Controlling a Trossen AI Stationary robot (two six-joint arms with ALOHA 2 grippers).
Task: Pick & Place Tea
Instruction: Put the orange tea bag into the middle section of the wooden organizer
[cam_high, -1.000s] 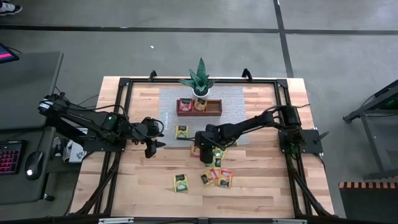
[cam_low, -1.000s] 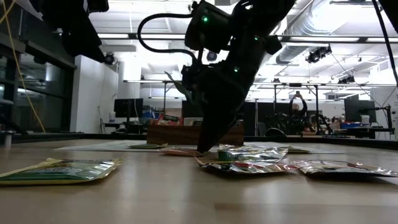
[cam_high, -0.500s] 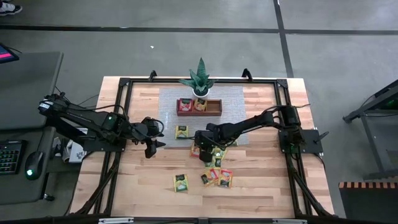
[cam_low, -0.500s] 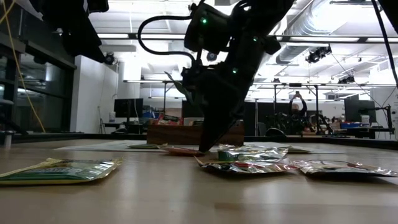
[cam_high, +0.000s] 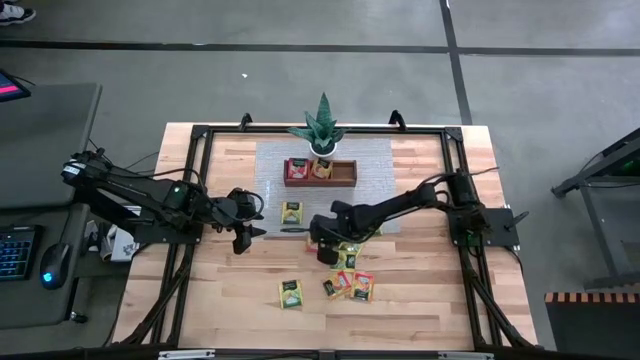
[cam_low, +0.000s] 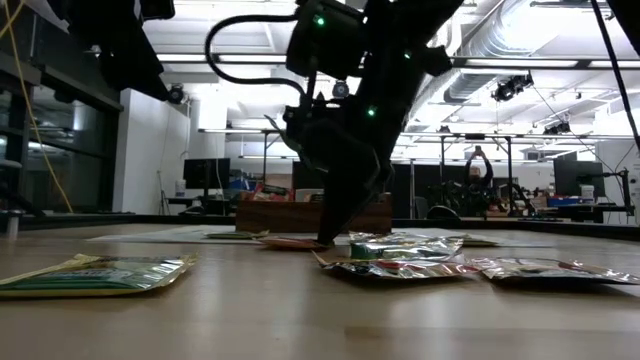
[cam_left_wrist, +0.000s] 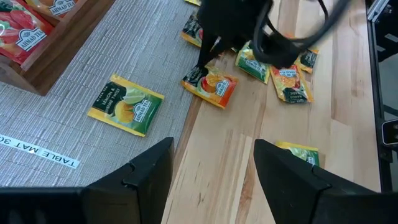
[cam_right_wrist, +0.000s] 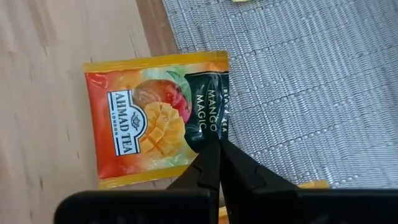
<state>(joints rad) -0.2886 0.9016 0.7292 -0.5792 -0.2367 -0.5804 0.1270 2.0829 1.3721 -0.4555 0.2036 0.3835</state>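
Observation:
An orange mango tea packet (cam_right_wrist: 146, 134) lies flat, half on the grey woven mat (cam_right_wrist: 298, 74) and half on the wood. My right gripper (cam_right_wrist: 217, 144) stands over it near the table's middle (cam_high: 318, 243), shut on its dark-labelled side. A yellow-green tea packet (cam_high: 292, 212) lies on the mat nearby. Several more tea packets (cam_high: 345, 285) lie on the wood toward the near edge. The brown wooden tray (cam_high: 346, 172) on the mat's far part holds red and orange packets. My left gripper (cam_high: 247, 225) waits open above the table's left half, with nothing between its fingers (cam_left_wrist: 211, 155). My right gripper pinches the packet's dark-labelled edge (cam_right_wrist: 208, 127) between its two fingertips, near one corner of that side. The fingers come from above, slanting down (cam_low: 325, 238). The foil puckers a little at the tips. The rest of the packet lies flat on the mat's edge and the wood.
A small spiky potted plant (cam_high: 322, 125) stands behind the tray at the mat's far edge. A black frame (cam_high: 200, 135) runs around the tabletop. One yellow-green packet (cam_high: 290, 292) lies alone near the front edge; bare wood stretches left and right of the pile.
My right gripper's fingers have drawn together onto the orange packet's edge. Its wrist has leaned a little toward the table's left. The packet stays lying where it was.

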